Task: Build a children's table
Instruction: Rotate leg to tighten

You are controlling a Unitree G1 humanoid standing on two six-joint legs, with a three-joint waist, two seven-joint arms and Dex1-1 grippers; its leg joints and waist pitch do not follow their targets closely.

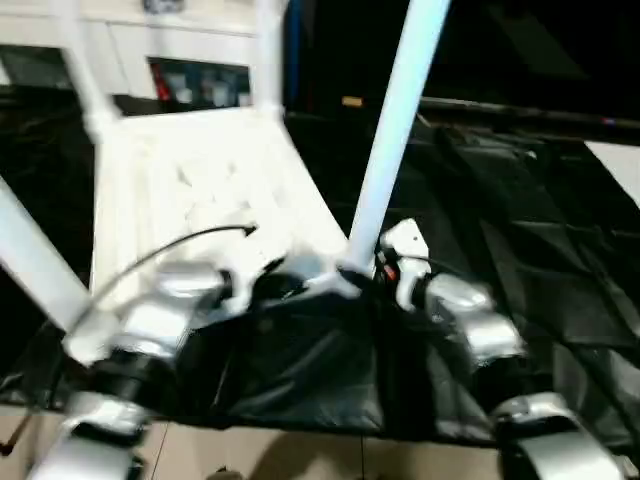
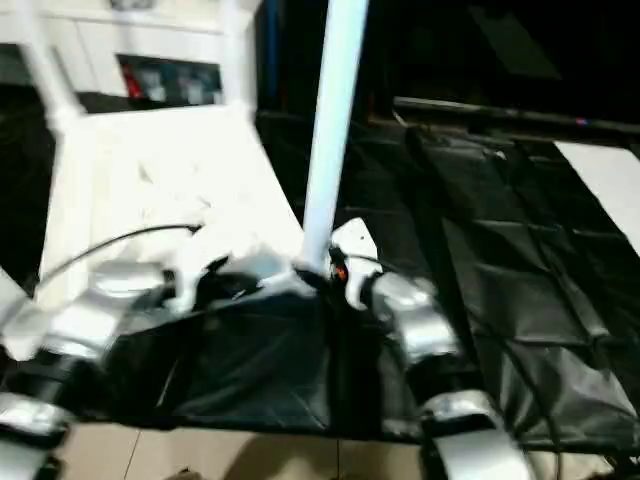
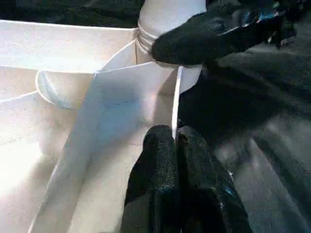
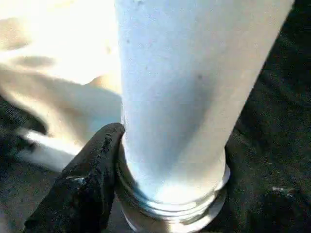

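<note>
The children's table top lies upside down on a black cloth, its ribbed underside facing up. Three white legs stand in its corner sockets: two at the far corners and one at the near right corner. Another leg slants across the near left. My left gripper is shut on the thin rim of the top, right beside the near right socket. My right gripper is closed round the base of the near right leg, and one black finger presses on it just above the threaded collar.
The black cloth spreads out to the right of the table top. A white glass-door cabinet stands behind it. A flat white board lies at the far right. Light floor shows at the near edge. A black cable arcs over my left forearm.
</note>
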